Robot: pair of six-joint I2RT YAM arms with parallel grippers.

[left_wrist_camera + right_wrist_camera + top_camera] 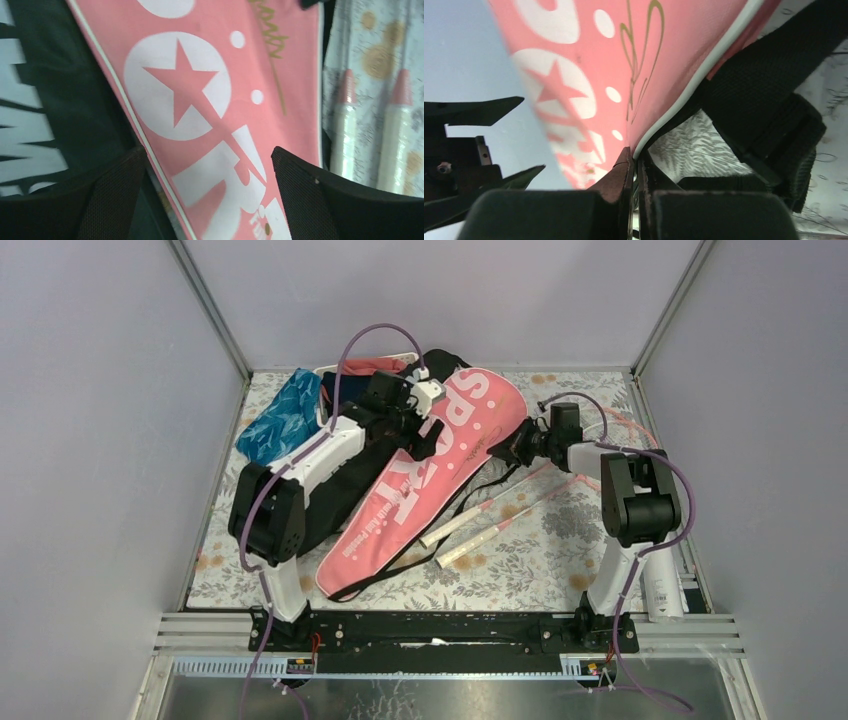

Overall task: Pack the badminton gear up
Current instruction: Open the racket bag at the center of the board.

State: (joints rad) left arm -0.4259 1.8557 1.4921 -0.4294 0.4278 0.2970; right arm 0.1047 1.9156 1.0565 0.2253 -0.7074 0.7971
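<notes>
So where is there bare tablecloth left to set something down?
Best patch: the near tablecloth between the racket handles and the right arm's base. A thin strip runs along the left edge beside the left arm. The far left and middle are crowded with the basket, black bag and pink bag.

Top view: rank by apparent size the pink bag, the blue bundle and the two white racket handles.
1. pink bag
2. blue bundle
3. upper handle and lower handle: they look alike, so unranked.
</notes>
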